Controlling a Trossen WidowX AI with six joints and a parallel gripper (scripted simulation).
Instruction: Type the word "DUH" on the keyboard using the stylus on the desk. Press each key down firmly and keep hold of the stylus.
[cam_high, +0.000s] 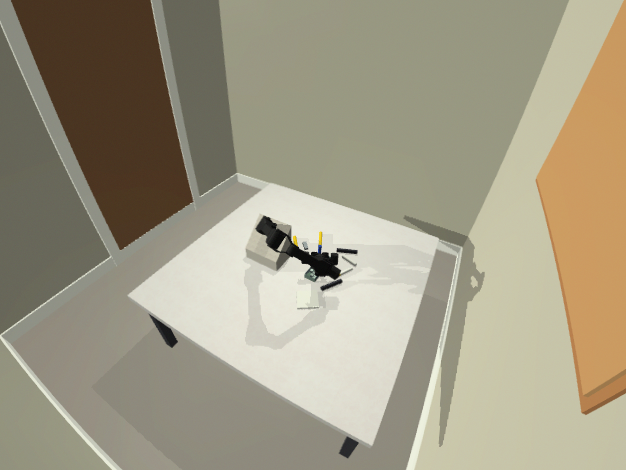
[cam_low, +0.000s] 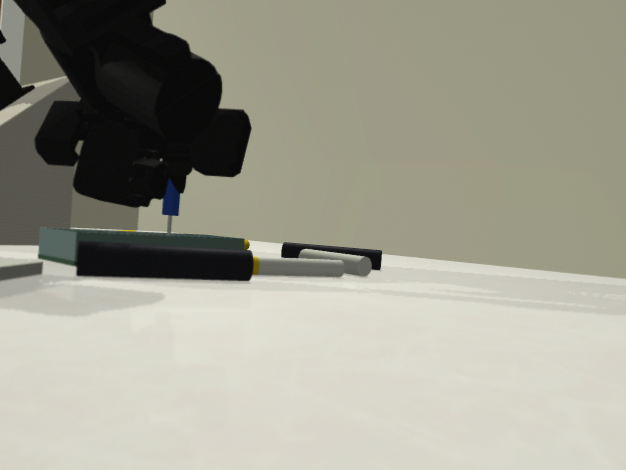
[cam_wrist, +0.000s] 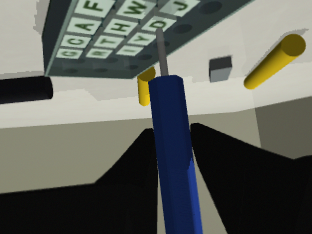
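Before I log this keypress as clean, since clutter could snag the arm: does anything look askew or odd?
Nothing stands out. The hand grips the blue stylus squarely, its tip on the D key of the keyboard. A yellow cylinder lies loose beside it, clear of the keys.

the black arm (cam_high: 295, 254) reaches out low from its base. its gripper (cam_low: 169, 174) points downward, fingers clamped on a blue stylus (cam_wrist: 175, 150).

Matte black arm (cam_high: 298, 255), chunky rounded housings; black wedge jaws; pale grey base block (cam_high: 262, 251).
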